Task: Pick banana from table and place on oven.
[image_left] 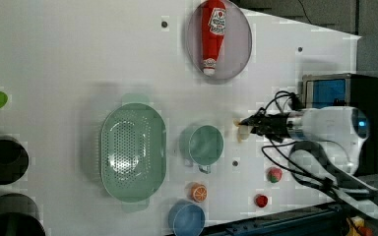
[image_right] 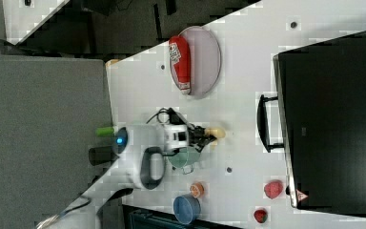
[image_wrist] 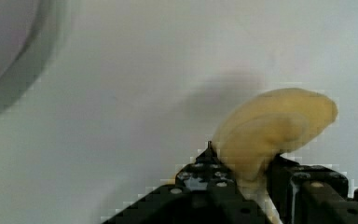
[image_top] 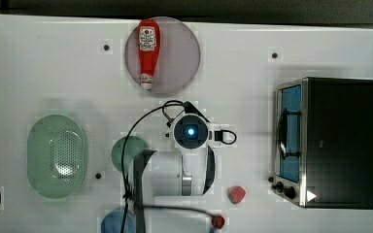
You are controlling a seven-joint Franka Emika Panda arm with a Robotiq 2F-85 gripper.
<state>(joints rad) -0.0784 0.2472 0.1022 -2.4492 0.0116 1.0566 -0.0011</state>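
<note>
The red ketchup bottle on the grey plate carries a label too small to read. The white tabletop has small dark holes. The tool is clamped on the banana — it sticks out between the black fingers, well apart from the oven.

Dark floor runs beyond the tabletop's far edge in the top view. In the right view a grey panel stands beside the tabletop, black cables lying above it.
</note>
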